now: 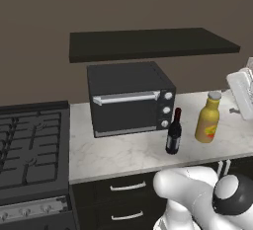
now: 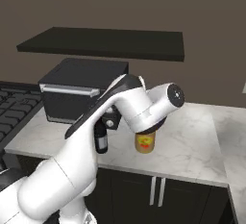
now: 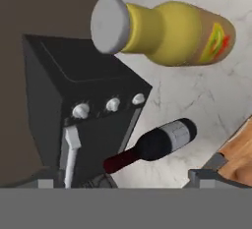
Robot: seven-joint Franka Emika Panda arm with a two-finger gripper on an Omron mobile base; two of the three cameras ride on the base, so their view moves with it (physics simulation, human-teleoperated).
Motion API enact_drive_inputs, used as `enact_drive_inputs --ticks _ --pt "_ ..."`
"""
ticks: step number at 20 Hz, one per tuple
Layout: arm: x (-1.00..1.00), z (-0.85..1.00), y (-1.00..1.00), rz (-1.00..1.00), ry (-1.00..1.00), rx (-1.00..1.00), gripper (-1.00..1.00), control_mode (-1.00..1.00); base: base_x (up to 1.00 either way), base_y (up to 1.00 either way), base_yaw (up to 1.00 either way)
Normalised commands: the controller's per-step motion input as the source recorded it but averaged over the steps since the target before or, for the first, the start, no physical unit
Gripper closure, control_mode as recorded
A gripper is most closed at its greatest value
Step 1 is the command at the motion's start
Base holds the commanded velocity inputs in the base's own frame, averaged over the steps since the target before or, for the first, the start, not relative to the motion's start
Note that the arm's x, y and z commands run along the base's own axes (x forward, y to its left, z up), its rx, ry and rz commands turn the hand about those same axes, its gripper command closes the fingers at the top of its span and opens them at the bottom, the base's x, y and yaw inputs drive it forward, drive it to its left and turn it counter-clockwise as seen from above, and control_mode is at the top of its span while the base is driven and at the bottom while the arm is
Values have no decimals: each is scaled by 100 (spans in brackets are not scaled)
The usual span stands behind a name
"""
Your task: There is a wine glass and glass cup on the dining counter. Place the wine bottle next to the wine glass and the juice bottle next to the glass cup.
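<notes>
The wine bottle, slim and dark with a red neck, stands upright on a marbled wall counter in front of a black toaster oven. To its right stands the squat yellow juice bottle with its grey cap. In the right base view my arm reaches over both, partly covering the wine bottle and juice bottle. In the hand view my gripper is open and holds nothing. It looks down at the wine bottle, whose neck points between the fingertips, with the juice bottle beyond. The wine glass, glass cup and dining counter are out of view.
The toaster oven sits close behind the wine bottle. A gas stove lies to the left, a dark shelf hangs above, and part of my white arm shows at the right edge of the left base view. Dark handled cabinets run below.
</notes>
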Motion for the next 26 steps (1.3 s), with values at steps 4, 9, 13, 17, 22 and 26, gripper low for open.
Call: enact_drive_inputs --ticks 4,9,13,17,22,26 --pt "45 0 -87 -24 13 49 -100 -100 0 0 0" --pt "19 -4 -51 -10 20 48 -100 -100 0 0 0" --pt "24 -29 -1 0 27 38 -100 -100 0 0 0" --pt "21 -18 6 0 35 30 -100 -100 0 0 0" --pt "16 -1 15 0 31 20 -100 -100 0 0 0" --pt "7 -7 26 0 22 12 -100 -100 0 0 0"
